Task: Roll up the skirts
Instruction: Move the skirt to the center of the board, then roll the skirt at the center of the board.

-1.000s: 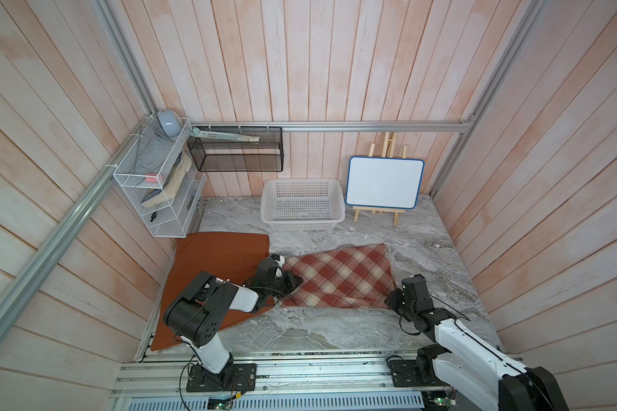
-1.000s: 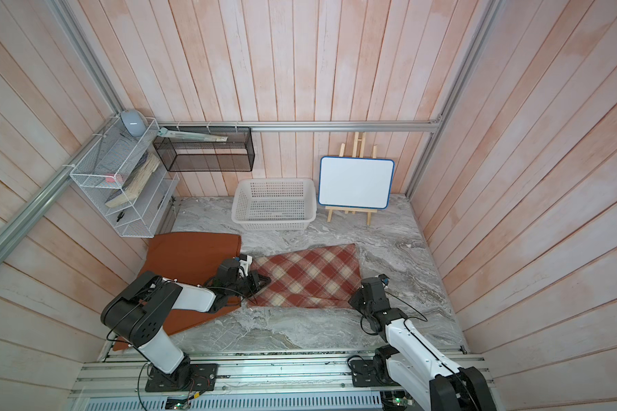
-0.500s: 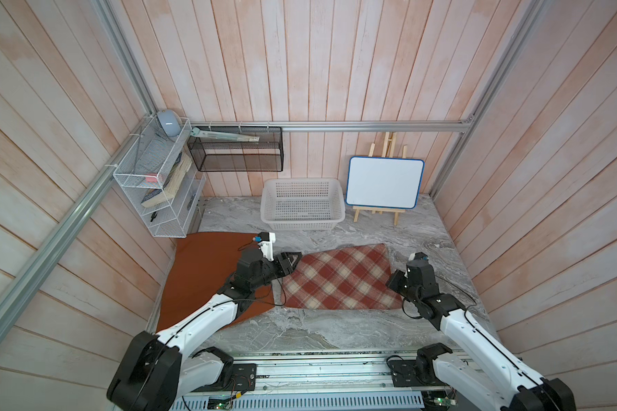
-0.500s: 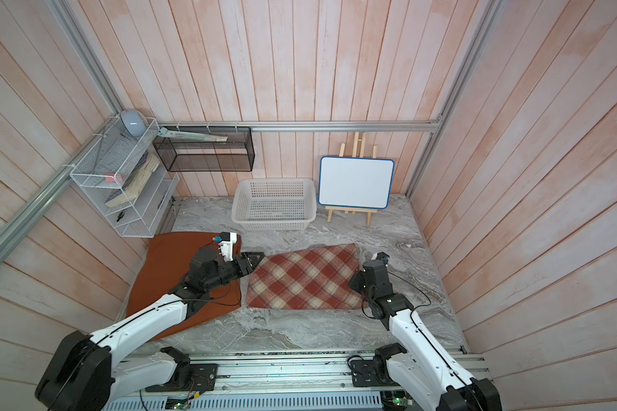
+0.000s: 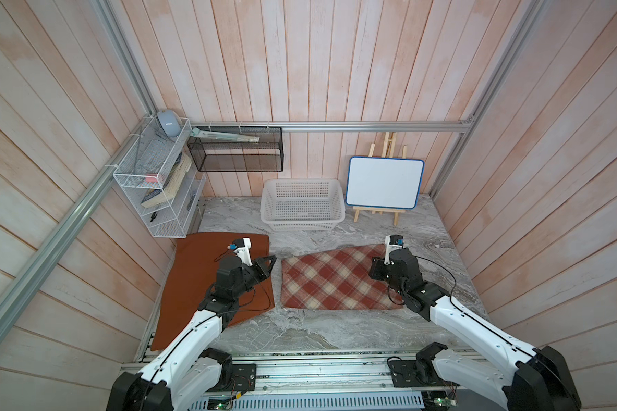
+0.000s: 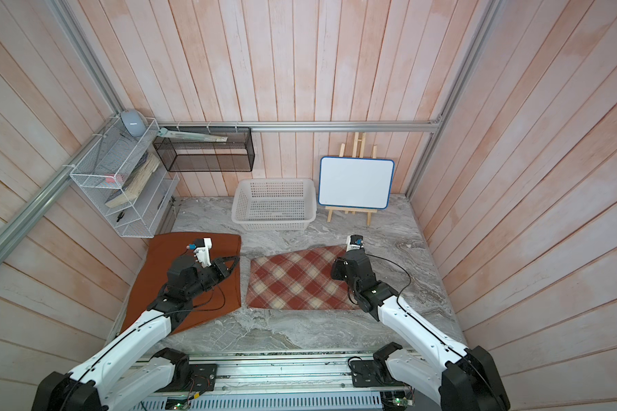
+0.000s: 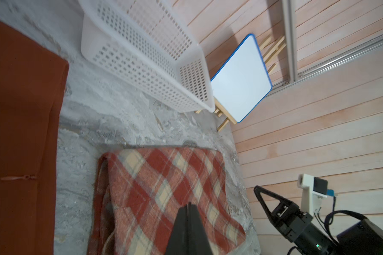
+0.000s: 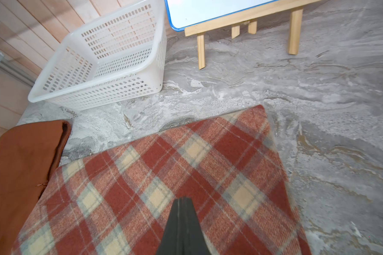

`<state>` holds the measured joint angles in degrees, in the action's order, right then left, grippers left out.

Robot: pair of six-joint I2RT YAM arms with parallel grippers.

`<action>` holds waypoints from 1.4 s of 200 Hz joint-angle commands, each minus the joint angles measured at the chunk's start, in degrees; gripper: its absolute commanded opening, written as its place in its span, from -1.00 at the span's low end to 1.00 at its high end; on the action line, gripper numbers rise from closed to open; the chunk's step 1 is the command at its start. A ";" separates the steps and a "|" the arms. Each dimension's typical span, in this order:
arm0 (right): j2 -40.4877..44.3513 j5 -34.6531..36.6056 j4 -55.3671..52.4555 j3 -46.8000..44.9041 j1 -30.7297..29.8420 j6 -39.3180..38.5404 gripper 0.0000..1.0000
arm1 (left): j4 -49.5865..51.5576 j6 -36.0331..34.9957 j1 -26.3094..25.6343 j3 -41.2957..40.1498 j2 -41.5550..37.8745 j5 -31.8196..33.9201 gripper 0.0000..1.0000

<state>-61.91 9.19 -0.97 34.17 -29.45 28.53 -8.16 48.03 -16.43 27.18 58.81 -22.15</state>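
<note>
The plaid skirt point(image 5: 332, 281) point(image 6: 293, 281) lies flat on the marble table, wide hem toward the right. The rust-orange skirt point(image 5: 193, 270) point(image 6: 164, 270) lies flat beside it on the left, its edge running up against the left wall. My left gripper point(image 5: 272, 258) point(image 6: 236, 261) point(image 7: 189, 204) is shut and empty, hovering over the orange skirt's right edge and pointing at the plaid one point(image 7: 155, 189). My right gripper point(image 5: 374, 267) point(image 6: 335, 270) point(image 8: 181, 198) is shut and empty, above the plaid skirt's point(image 8: 142, 176) right end.
A white perforated basket point(image 5: 301, 223) point(image 6: 273, 225) point(image 8: 97, 92) stands behind the skirts. A whiteboard on a wooden easel point(image 5: 385, 183) is at the back right. A white wire shelf point(image 5: 154, 199) and a black mesh bin point(image 5: 236, 156) hang on the walls at the back left.
The left gripper opened at the plaid skirt's left corner, then drew back over the orange skirt and shut. Both arms reached farther in. The plaid skirt now lies straighter.
</note>
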 commanded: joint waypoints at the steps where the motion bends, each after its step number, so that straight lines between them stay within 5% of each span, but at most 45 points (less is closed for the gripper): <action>1: -6.44 -5.00 -0.62 5.13 -2.47 -4.10 -1.00 | 8.29 -1.12 0.20 3.25 4.01 -6.95 -0.62; 28: -15.59 -7.72 -1.95 11.16 -10.31 -4.63 -1.00 | 15.68 -3.14 0.19 4.06 7.80 -7.69 -0.03; 71: -26.91 -10.01 -3.21 18.22 -16.44 -6.17 -1.00 | 23.08 -7.91 0.21 6.16 11.55 -5.53 0.17; 153: -40.65 -13.31 -5.69 27.19 -18.70 -8.04 -1.00 | 16.53 -8.07 0.19 5.97 22.13 -4.37 -0.09; 245: -43.56 -13.47 -5.38 24.20 -17.39 -7.00 -1.00 | 11.06 -7.47 -0.19 4.89 24.86 -9.66 -0.01; 280: -43.35 -14.25 -4.78 23.20 -17.22 -6.74 -1.00 | 13.57 -6.12 -0.81 4.14 26.05 -5.59 -0.22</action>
<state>-104.68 -3.84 -4.91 58.19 -46.94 21.39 4.62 41.15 -16.86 32.45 83.92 -30.04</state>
